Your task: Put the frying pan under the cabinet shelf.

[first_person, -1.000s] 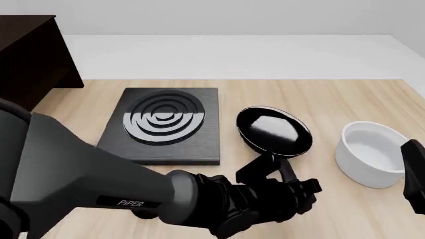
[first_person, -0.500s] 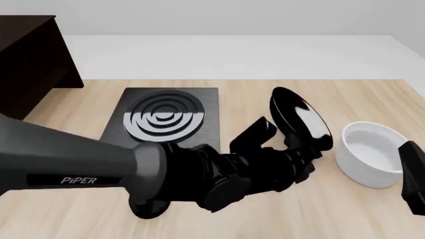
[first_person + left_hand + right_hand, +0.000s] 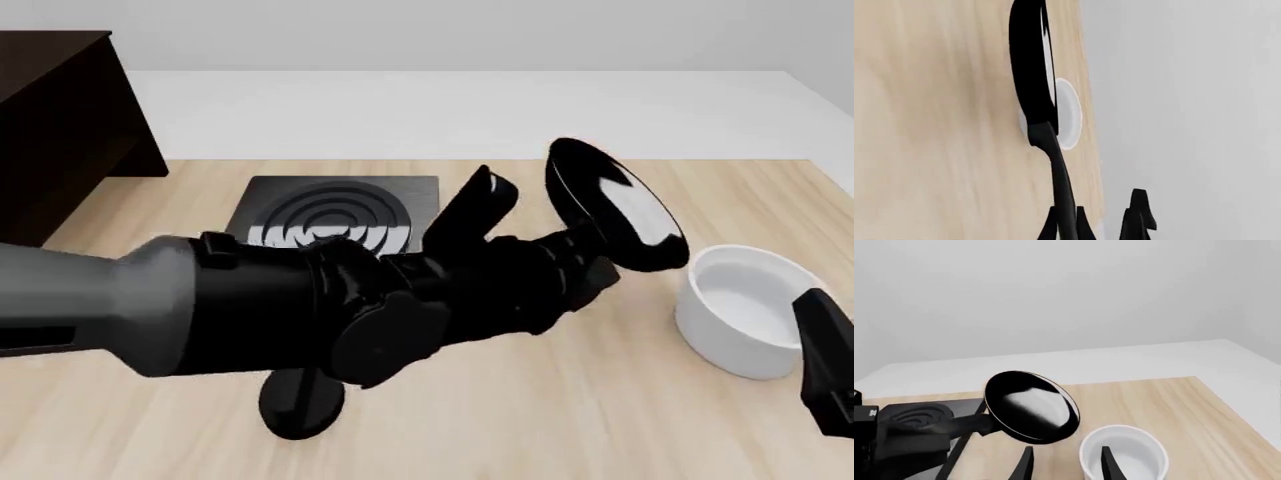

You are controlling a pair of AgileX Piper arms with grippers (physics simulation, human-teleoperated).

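Geometry, left to right: logging the cabinet shelf (image 3: 67,130) at the far left edge of the front view, dark brown and nearly black, matte wood grain, boxy with a flat top board. Finding the stove plate (image 3: 334,212) next, flat black, square, with raised glossy concentric rings, lying between cabinet and pan. Seeing the left gripper (image 3: 583,266) clamped on the long black handle, holding the frying pan (image 3: 614,215) off the table (image 3: 601,420) and tipped up on edge. Reading the pan as shallow, round, glossy black with white glare on its inner face; in the left wrist view, seeing it edge-on (image 3: 1029,65) with the handle running straight back to the fingers (image 3: 1054,227).

Judging the key relation: cabinet lying well apart to the left of the holding hand, across the stove plate; handle axis pointing rightward, away from it, so expecting a leftward swing and a levelling of the pan.

Noting the white pot (image 3: 741,305), deep, smooth, round, just right of the pan. Recording the right gripper (image 3: 1066,467) only slightly open, grasping nothing, farthest from the cabinet.
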